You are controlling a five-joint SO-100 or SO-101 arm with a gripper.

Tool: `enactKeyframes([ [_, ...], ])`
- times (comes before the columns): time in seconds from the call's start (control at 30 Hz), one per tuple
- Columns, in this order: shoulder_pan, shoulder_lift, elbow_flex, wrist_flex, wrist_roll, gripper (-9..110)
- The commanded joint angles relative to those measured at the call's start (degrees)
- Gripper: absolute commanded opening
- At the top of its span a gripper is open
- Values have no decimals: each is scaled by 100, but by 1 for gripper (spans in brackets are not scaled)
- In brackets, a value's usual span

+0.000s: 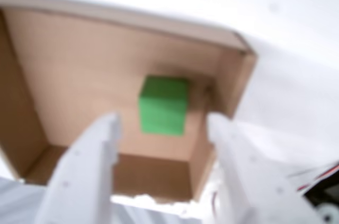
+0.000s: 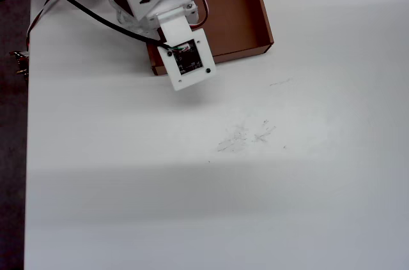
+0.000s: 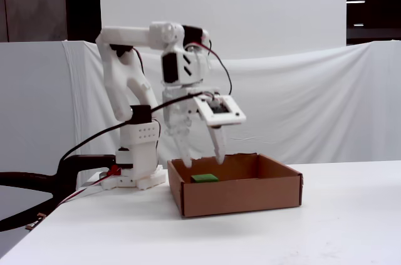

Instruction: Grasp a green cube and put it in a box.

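Note:
The green cube (image 1: 163,105) lies on the floor of the brown cardboard box (image 1: 79,70), near the box's right wall in the wrist view. In the fixed view the cube (image 3: 205,178) shows just over the front wall of the box (image 3: 238,195). My white gripper (image 1: 164,123) is open and empty, hanging above the cube with a finger on each side of it; in the fixed view the gripper (image 3: 202,157) has its fingertips just above the box rim. In the overhead view the arm hides the cube, and only part of the box (image 2: 239,15) shows.
The white table (image 2: 223,174) spreads wide in front of the box, with faint scuff marks (image 2: 246,135). The arm's base (image 3: 135,165) and black cables (image 3: 37,183) sit left of the box in the fixed view. A white cloth backdrop hangs behind.

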Motion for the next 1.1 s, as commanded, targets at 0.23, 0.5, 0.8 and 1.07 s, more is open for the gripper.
enactKeyframes([
  [0.23,949,1257,-967,44,-193,20],
  [0.5,2698,3507,1354,-879,-1468,11],
  [0.8,3480,5871,4043,-369,-2848,11],
  [1.07,3630,6724,5089,554,-3252,11],
])
